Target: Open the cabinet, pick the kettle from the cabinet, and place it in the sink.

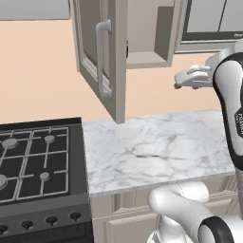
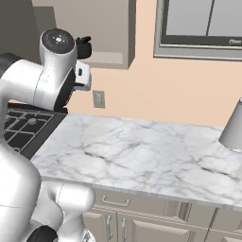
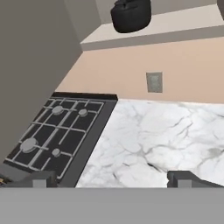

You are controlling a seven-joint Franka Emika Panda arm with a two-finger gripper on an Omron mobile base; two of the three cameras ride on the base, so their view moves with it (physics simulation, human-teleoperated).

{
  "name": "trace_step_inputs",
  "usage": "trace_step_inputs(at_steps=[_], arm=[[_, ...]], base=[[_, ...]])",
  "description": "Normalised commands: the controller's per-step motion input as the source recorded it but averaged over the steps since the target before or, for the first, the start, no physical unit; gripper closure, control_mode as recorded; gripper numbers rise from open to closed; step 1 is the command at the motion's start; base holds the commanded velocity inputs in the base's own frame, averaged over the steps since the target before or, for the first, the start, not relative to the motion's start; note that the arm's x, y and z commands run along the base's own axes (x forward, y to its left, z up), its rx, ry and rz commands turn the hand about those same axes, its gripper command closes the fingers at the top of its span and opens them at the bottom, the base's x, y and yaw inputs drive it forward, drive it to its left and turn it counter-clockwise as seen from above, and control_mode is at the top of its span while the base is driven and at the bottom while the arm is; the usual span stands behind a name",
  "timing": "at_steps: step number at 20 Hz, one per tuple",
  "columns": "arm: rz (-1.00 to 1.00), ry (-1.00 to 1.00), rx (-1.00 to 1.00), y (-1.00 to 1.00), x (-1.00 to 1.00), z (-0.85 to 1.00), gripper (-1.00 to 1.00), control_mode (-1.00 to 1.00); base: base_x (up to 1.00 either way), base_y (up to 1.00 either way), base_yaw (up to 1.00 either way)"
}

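— How's the claw?

— The gripper (image 3: 112, 178) is spread wide and holds nothing, hovering above the marble counter (image 3: 166, 140) beside the stove (image 3: 57, 135).

— And the kettle?

— The kettle (image 3: 131, 15) sits on the bottom shelf of the cabinet (image 1: 142, 33), whose door (image 1: 102, 61) stands swung open, well above the claw.

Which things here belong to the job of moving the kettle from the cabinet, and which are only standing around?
For the job:
- cabinet, door swung open
- kettle, on the cabinet's bottom shelf
- gripper, fingers open, holding nothing

Just standing around:
- stove
- marble counter
- wall outlet
- grey cone-shaped object on the counter
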Motion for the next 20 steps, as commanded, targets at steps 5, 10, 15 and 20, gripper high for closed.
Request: trace_step_inputs(at_steps=[5,10,15,20], arm=[[-0.05,0.09,0.0,0.05,0.51,0.23,-1.0,-1.0],[-0.01,0.04,0.02,0.05,0.45,0.19,-1.0,-1.0],[0.0,-0.05,0.07,0.12,0.41,0.05,-1.0,-1.0],[0.0,-0.02,0.1,0.16,0.46,0.1,-1.0,-1.0]], base=[[0.0,0.0,0.0],[0.0,0.0,0.0],[0.0,0.0,0.0],[0.0,0.0,0.0]])
